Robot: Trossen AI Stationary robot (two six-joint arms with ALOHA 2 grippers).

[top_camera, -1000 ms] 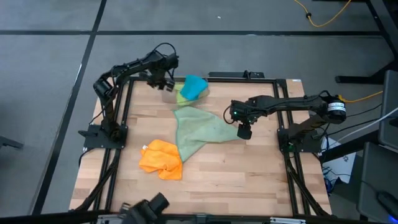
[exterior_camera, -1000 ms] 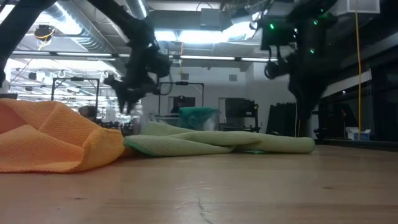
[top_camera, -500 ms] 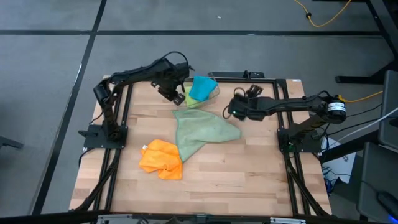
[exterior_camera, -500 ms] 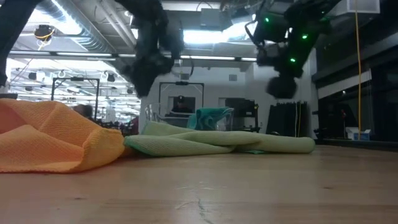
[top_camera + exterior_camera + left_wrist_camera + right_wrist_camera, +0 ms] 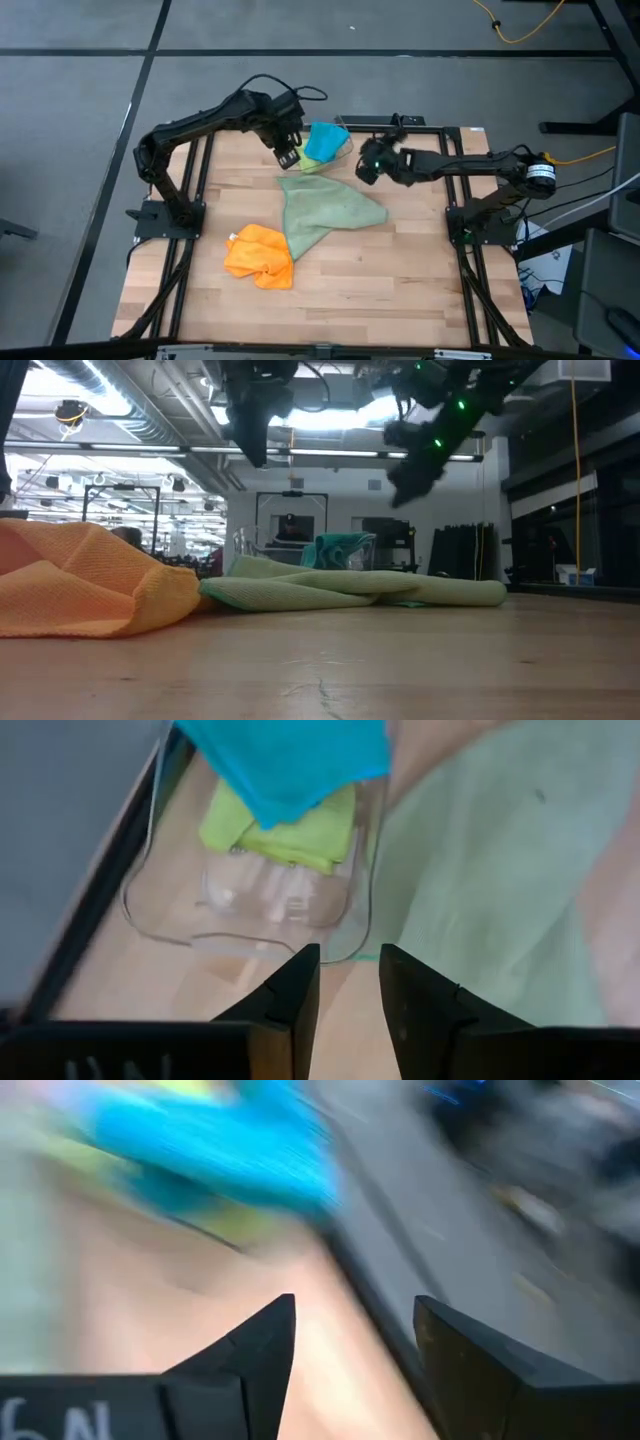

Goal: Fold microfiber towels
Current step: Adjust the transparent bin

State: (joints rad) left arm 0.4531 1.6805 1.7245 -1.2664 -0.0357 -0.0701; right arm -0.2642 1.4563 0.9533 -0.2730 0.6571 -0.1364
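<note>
A clear plastic bin (image 5: pixel 320 155) at the table's far middle holds the teal towel (image 5: pixel 323 142) on top of the lime towel (image 5: pixel 305 160). Both also show in the left wrist view, the teal towel (image 5: pixel 285 755) over the lime one (image 5: pixel 285 830). The sage towel (image 5: pixel 325 208) lies spread on the table in front of the bin. The orange towel (image 5: pixel 260 256) lies crumpled at the near left. My left gripper (image 5: pixel 288 152) hovers open just left of the bin. My right gripper (image 5: pixel 366 166) hovers open just right of the bin. Both are empty.
The table's black frame rail (image 5: pixel 380 123) runs just behind the bin. Bare wood (image 5: pixel 400 280) lies at the near right. In the low view the orange towel (image 5: pixel 90 590) and the sage towel (image 5: pixel 360 592) lie in front, and both arms hang above them.
My right gripper has risen from the sage towel's right corner and gone toward the far edge and left, up to the bin. My left gripper has gone toward the right, to the bin's left side. The bin has slid a little toward the right.
</note>
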